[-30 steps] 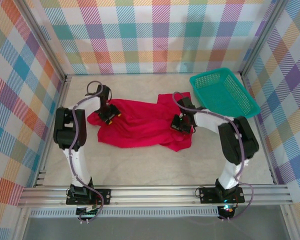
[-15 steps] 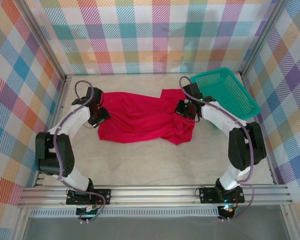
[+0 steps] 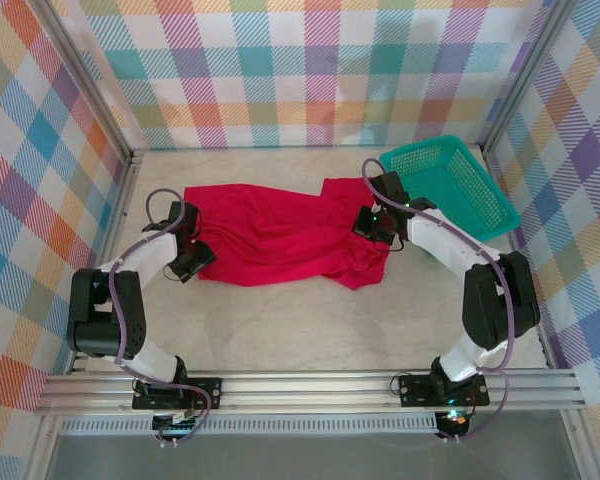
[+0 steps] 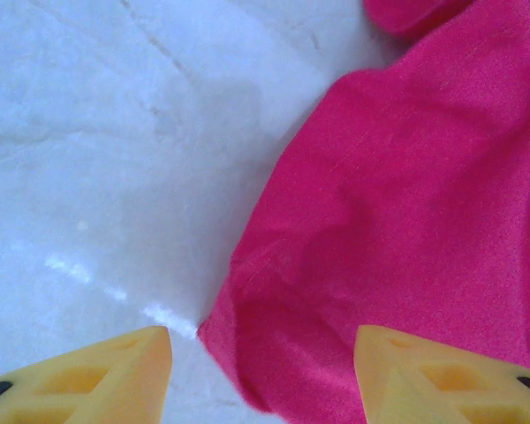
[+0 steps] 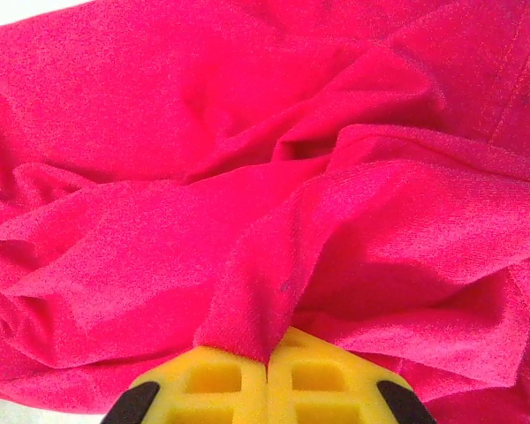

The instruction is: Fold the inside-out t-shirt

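Observation:
The bright red t-shirt [image 3: 280, 235] lies spread and rumpled across the middle of the table, its right side bunched into folds. My right gripper [image 3: 370, 226] is at that bunched right side, shut on a pinched fold of the t-shirt [image 5: 274, 291] that rises between its yellow fingers [image 5: 327, 380]. My left gripper [image 3: 196, 262] hovers at the shirt's lower left corner, open; in the left wrist view that cloth corner [image 4: 247, 353] lies on the table between the spread yellow fingertips [image 4: 115, 371], untouched. The white neck label is hidden.
A teal mesh basket [image 3: 447, 185] stands at the back right, just beyond the right arm. Pale table surface [image 3: 300, 330] stretches in front of the shirt. Plaid walls enclose the back and both sides.
The left gripper drew back toward the near left, still open. The shirt lies a little farther back. The right gripper rose, lifting the pinched fold.

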